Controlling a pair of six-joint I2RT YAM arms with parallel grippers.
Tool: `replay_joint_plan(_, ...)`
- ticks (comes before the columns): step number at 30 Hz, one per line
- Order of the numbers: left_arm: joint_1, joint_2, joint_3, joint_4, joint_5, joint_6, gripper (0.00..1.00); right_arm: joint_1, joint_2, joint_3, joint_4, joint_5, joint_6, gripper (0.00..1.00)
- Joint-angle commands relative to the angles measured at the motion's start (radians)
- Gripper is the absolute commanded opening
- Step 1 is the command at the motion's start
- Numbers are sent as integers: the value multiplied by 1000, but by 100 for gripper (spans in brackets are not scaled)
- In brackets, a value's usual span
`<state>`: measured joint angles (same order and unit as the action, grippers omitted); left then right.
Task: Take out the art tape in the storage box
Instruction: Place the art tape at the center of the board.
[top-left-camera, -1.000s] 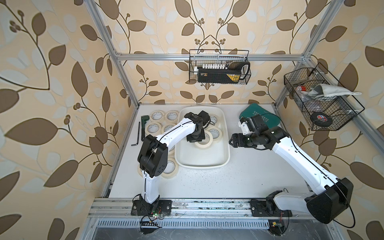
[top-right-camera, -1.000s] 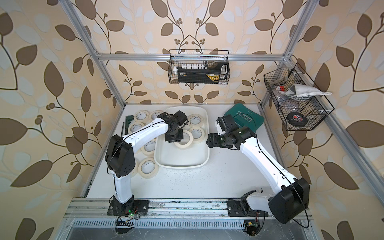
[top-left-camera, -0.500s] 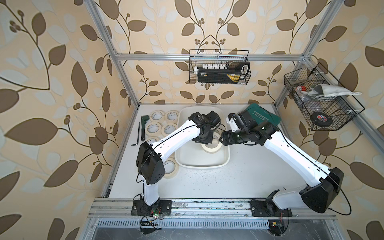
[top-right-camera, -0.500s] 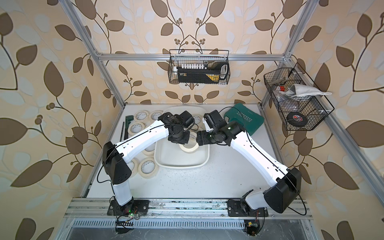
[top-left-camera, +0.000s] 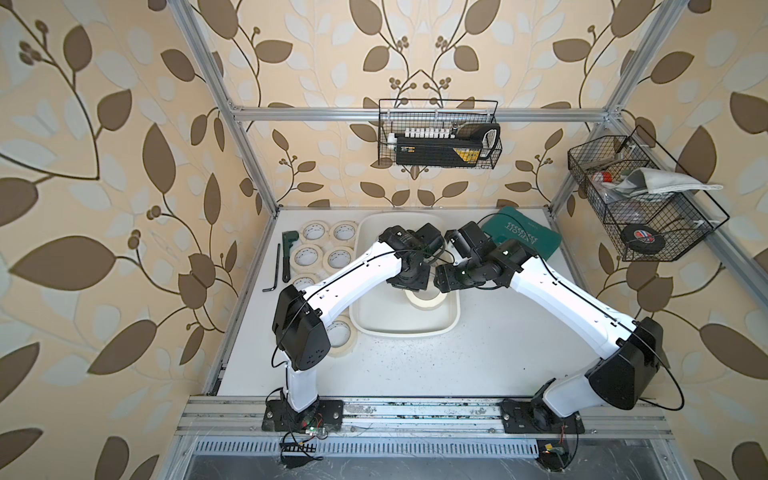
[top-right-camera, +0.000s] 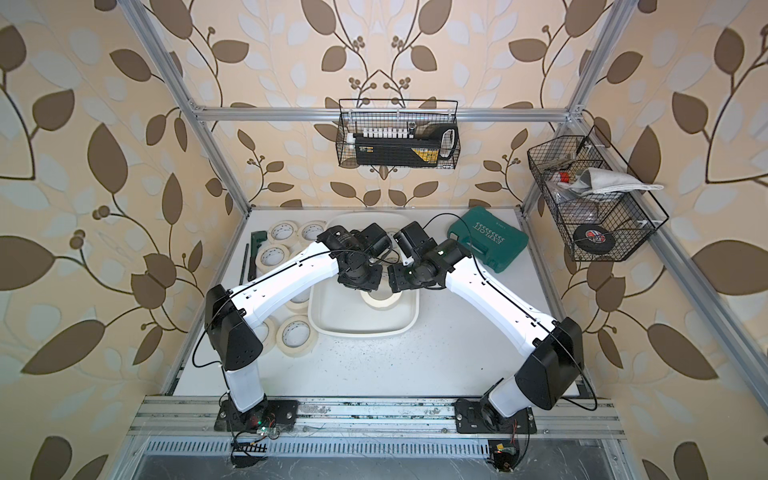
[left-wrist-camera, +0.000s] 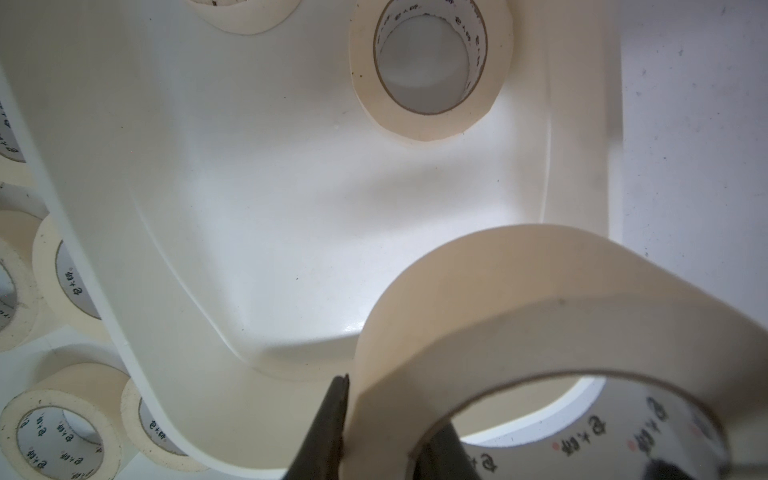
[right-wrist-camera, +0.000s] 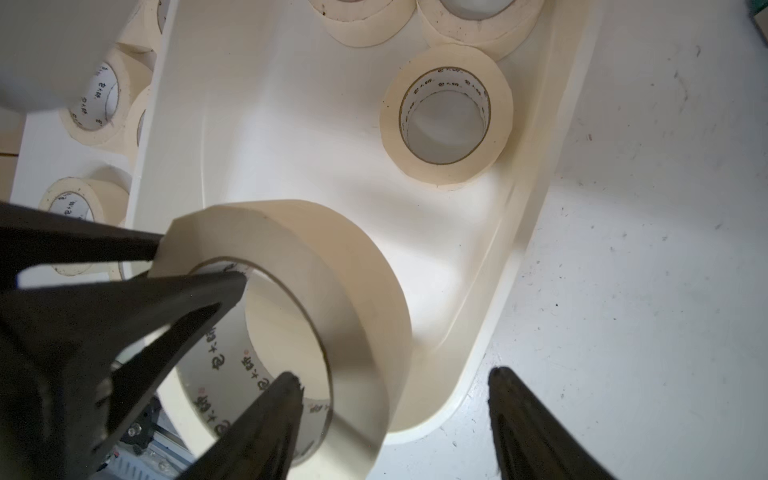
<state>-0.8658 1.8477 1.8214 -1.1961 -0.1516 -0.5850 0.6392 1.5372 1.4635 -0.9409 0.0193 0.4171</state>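
The storage box (top-left-camera: 405, 332) is a white tub in the middle of the table, seen in both top views (top-right-camera: 357, 331). My left gripper (left-wrist-camera: 386, 411) is shut on the wall of one cream art tape roll (left-wrist-camera: 519, 324), held above the box's near end (top-left-camera: 424, 297). My right gripper (right-wrist-camera: 392, 374) is open, one finger inside that roll's core (right-wrist-camera: 332, 266) and the other outside, clear of the tape. Another roll (right-wrist-camera: 446, 116) lies flat in the box, with more at its far end (right-wrist-camera: 365, 20). Several rolls (top-left-camera: 328, 245) lie on the table left of the box.
A teal tool case (top-left-camera: 519, 237) lies at the back right. Black wire baskets hang on the back wall (top-left-camera: 438, 141) and the right frame (top-left-camera: 640, 195). A wrench (top-left-camera: 286, 253) and a hex key (top-left-camera: 274, 270) lie by the left edge.
My right arm has swung left from beside the box to the roll held by my left gripper, and its jaws have narrowed. The left gripper has lifted the roll higher over the box.
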Motion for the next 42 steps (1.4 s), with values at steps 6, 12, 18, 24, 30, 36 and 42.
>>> replay_joint_plan(6,-9,-65,41,17,86,17,17,7,42,38,22,6,-6,23)
replay_joint_plan(12,-9,-91,20,40,120,9,27,6,46,39,24,-3,-9,2)
replay_joint_plan(18,-9,-130,-15,92,146,-3,61,7,40,43,22,-4,-17,0)
replay_joint_plan(24,-6,-206,-71,152,95,-31,83,-6,32,42,18,-3,-33,0)
replay_joint_plan(30,18,-308,-170,212,15,-73,89,-96,1,26,21,-40,-56,0)
replay_joint_plan(36,65,-392,-273,260,18,-104,95,-245,-41,17,28,-67,-89,0)
replay_joint_plan(42,97,-442,-353,290,17,-126,99,-451,-37,-12,86,-95,-93,0)
